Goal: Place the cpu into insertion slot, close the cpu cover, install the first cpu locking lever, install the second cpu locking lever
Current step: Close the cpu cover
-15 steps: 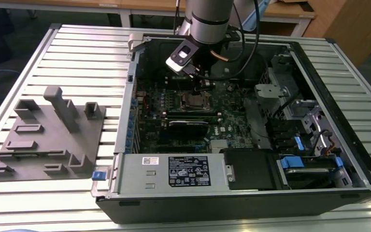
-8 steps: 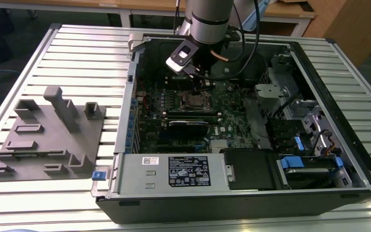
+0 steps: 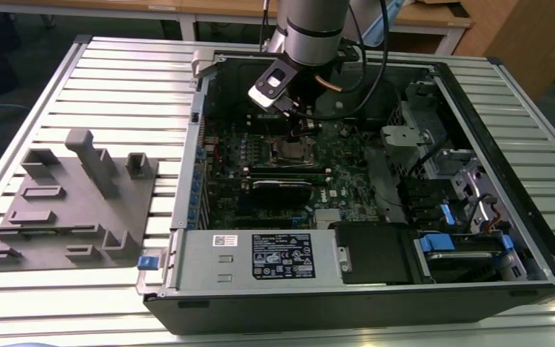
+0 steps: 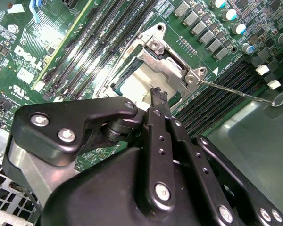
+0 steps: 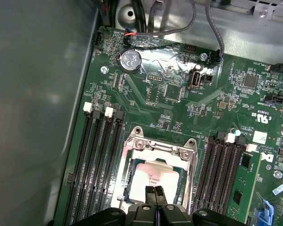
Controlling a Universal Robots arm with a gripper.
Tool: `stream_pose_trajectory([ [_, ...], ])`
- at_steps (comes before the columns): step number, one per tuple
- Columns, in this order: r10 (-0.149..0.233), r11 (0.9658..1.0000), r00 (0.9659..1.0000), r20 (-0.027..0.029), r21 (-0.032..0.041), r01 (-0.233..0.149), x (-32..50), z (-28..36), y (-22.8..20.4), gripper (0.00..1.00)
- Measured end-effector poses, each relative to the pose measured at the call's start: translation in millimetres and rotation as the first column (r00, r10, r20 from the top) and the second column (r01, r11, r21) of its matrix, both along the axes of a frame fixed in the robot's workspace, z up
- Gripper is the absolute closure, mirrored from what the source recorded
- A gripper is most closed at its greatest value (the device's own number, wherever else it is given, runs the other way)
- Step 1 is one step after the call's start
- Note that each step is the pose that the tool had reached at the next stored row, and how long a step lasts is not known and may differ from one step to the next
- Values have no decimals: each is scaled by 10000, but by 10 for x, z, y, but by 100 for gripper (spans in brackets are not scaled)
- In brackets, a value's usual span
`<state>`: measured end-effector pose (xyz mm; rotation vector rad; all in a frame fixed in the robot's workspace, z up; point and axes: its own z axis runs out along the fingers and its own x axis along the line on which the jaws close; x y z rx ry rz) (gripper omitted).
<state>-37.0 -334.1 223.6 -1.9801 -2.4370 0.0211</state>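
Ribbed pale metal table (image 3: 113,79), with wooden desks (image 3: 432,14) behind it. An open black computer case (image 3: 355,311) lies on the table. A grey moulded fixture (image 3: 66,202) sits well apart, toward the exterior view's left. The arm enters the case from its far edge. The case walls box it in, so the only open room is above the board. Green circuit board (image 5: 146,89) is glossy and densely packed. Tool (image 5: 155,189) is clenched, fingertips pressed together and gripping nothing, with the tips at the cpu (image 5: 153,176) top; contact can't be told. The cpu is pale matte metal, square, and seated in the insertion slot (image 5: 126,183). The cpu cover (image 5: 186,157), a shiny steel frame, lies flat around it, and the cpu shows through the window. Long black memory slots (image 5: 96,160) flank the socket on both sides. A thin wire locking lever (image 4: 236,92) sticks out sideways from a cover corner, above the slots.
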Motion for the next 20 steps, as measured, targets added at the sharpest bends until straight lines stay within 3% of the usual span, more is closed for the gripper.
stream_pose_trajectory([
  [20,166,9999,9999,0,9,-166,0,-1,0,89],
])
